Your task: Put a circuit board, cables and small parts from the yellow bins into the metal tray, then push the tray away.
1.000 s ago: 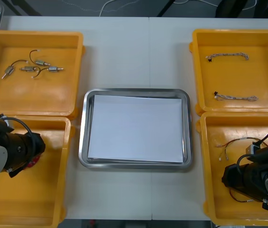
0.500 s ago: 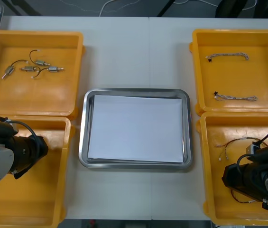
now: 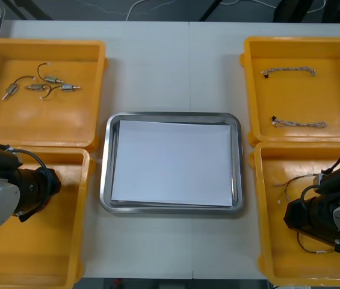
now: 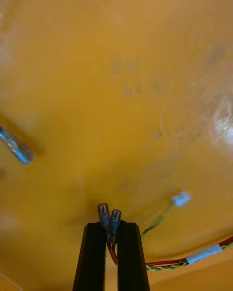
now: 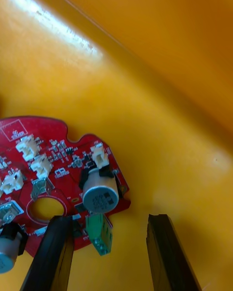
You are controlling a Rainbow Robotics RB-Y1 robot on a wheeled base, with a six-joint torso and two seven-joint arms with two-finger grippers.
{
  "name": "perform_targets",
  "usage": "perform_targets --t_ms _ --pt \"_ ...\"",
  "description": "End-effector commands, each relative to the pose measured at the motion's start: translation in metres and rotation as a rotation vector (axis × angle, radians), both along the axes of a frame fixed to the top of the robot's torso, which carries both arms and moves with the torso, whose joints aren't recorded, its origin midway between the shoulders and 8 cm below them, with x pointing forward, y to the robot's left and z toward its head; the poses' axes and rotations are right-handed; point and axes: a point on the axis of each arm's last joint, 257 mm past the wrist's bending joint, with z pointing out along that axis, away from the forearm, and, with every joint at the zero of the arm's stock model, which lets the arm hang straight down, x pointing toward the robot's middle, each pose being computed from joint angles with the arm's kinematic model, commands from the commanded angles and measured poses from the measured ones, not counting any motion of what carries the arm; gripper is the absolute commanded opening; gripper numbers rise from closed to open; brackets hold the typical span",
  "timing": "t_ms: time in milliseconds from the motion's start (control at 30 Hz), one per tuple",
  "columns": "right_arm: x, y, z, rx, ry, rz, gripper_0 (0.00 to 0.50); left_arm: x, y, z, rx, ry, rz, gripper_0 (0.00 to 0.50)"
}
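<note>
In the near right yellow bin (image 3: 260, 211), my right gripper (image 4: 110, 225) is shut on the red and yellow cable (image 4: 170, 262). The cable's two metal ends (image 4: 109, 216) stick out between the fingertips, just above the bin floor. From the front, that gripper (image 3: 299, 217) sits over the bin's thin wires (image 3: 302, 179). In the near left bin (image 3: 85, 211), my left gripper (image 5: 110, 218) hangs low over a round red circuit board (image 5: 53, 174). Its fingers (image 5: 159, 242) stand apart, with the board's edge and green connector between them. A gap remains on one side.
The metal tray (image 3: 173, 209), white inside, lies between the bins. The far left bin holds several small metal parts (image 3: 37, 86) with wires. The far right bin holds two twisted cables (image 3: 289, 71). A white connector (image 4: 180, 198) and a loose metal end (image 4: 14, 148) lie near my right fingers.
My right gripper has shut on the cable's ends and moved slightly toward the bin's far side. My left gripper's fingers have drawn closer together around the board's edge.
</note>
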Motion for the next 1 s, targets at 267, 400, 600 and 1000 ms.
perform_targets --t_ms 267,400,600,1000 --pt "0.036 0.0 0.042 0.007 -0.053 -0.043 0.0 0.01 -0.017 0.005 -0.058 -0.033 0.049 0.001" --pt "0.051 -0.004 0.048 0.009 -0.061 -0.057 0.0 0.011 -0.017 0.005 -0.051 -0.033 0.044 0.0" --pt "0.068 -0.009 0.052 0.01 -0.06 -0.071 0.0 0.011 -0.014 0.008 -0.036 -0.038 0.032 0.0" --pt "0.074 -0.015 0.061 -0.008 -0.07 -0.04 0.5 -0.008 -0.001 0.034 0.014 0.012 -0.065 0.0"
